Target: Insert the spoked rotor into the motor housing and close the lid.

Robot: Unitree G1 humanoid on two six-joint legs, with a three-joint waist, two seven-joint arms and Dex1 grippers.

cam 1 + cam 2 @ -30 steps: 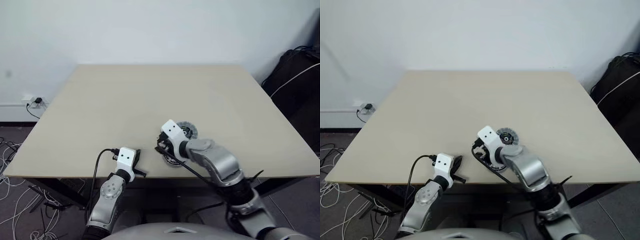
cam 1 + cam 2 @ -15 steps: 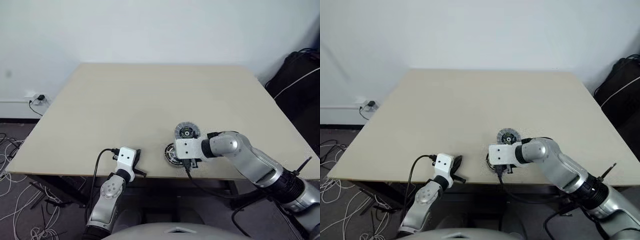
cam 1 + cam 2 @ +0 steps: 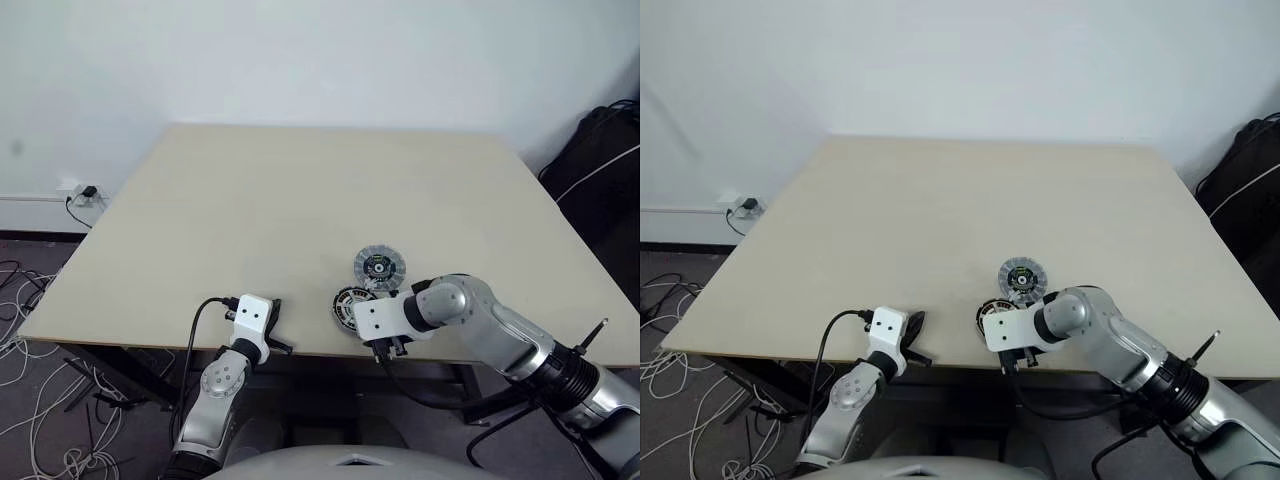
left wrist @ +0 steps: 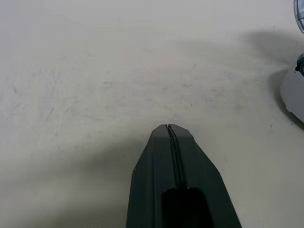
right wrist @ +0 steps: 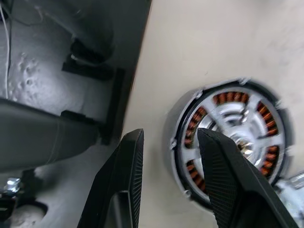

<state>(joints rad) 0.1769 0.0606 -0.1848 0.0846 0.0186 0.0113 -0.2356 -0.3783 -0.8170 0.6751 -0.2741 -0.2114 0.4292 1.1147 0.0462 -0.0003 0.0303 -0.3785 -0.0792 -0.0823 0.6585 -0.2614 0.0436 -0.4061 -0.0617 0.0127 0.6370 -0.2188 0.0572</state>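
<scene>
Pulled clear of the parts within the last second: right gripper (image 5: pixel 172 135), a second ago crouched right over the stack and hiding most of it, now swung out toward the robot's right and turned steeply downward at the near edge of the table (image 3: pixel 250 200). Jaws apart, clamped on nothing; one hanging past the table edge, the other crossing in front of the stack in the wrist view. Left uncovered beside it: rotor (image 5: pixel 254 116), black ring and silvery spokes, apparently sitting on the housing (image 5: pixel 194 121), with copper windings showing through between the spokes. Cannot tell whether fully seated or merely resting on top, though looking flat and centred. Stack close to the near edge, just ahead of the gripper. Lid (image 3: pixel 379 266) lying just beyond the stack, ribbed face and dark centre up, near but apart from it, in the same spot as before allowing for the shifted camera. Left gripper (image 4: pixel 169 133) shut tight with nothing between the jaws, parked low over bare table well to the left, unmoved through the second. Read as the insertion done and let go, with the lid step not yet begun. Next in line, probably: bring the right gripper back to the stack and close it there, leaving the lid lying beyond, without nudging the stack off the near edge.
</scene>
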